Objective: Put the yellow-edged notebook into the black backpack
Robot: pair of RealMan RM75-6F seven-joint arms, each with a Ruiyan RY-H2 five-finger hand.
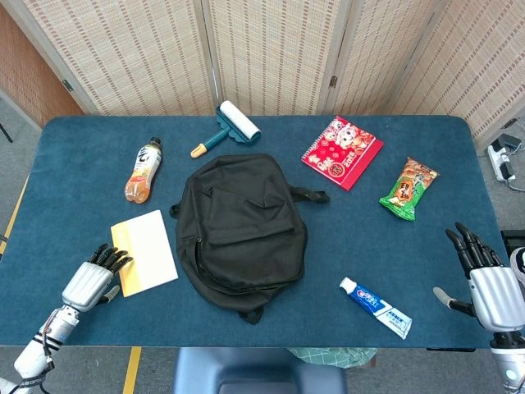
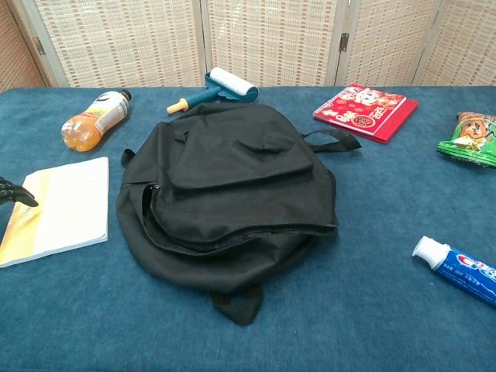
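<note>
One black backpack (image 1: 240, 228) | flat, partly unzipped | yellow-edged notebook (image 1: 145, 252) outside, beside it

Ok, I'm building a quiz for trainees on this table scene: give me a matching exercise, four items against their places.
Items:
1. lint roller
2. toothpaste
3. snack packet
4. yellow-edged notebook

Places:
A. beside the left hand
B. far edge, behind the black backpack
C. near edge, right of the backpack
D. right side, next to the red booklet

Pairs: 1-B, 2-C, 3-D, 4-A
</note>
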